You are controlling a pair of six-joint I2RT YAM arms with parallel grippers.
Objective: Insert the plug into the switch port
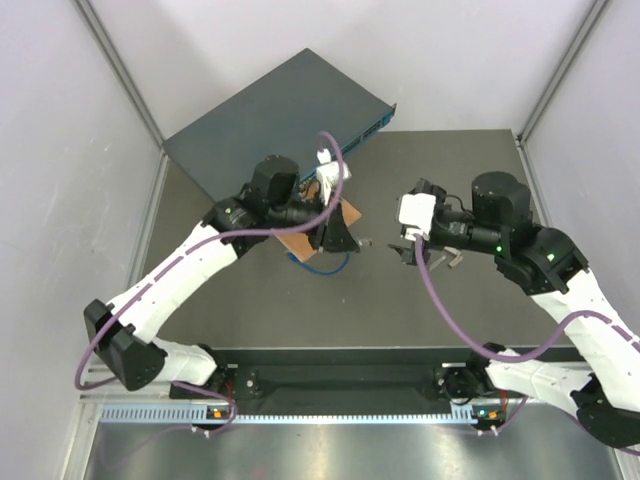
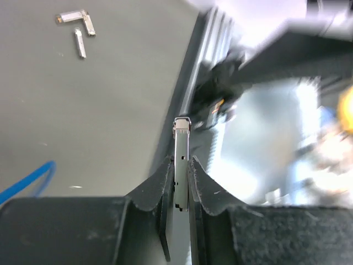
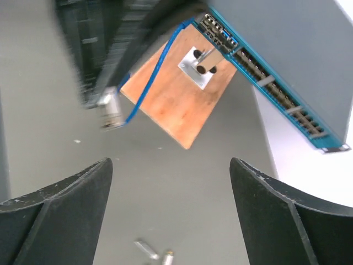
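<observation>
The switch [image 1: 285, 115] is a dark blue-teal box at the back of the table. Its lighter teal port face [image 3: 270, 83] shows in the right wrist view. My left gripper [image 2: 181, 164] is shut on a thin silver plug [image 2: 181, 138] that sticks out past the fingertips. In the top view the left gripper [image 1: 340, 238] hovers in front of the switch, over a brown wooden board [image 1: 312, 232]. My right gripper [image 3: 171, 161] is open and empty above the mat, and it sits right of the left one in the top view [image 1: 410, 252].
The wooden board [image 3: 182, 99] carries a small metal bracket [image 3: 199, 67], and a blue cable [image 3: 148, 83] runs over it. Loose silver plugs [image 2: 77, 27] lie on the grey mat, below the right gripper [image 3: 157, 255]. White walls and frame posts enclose the table.
</observation>
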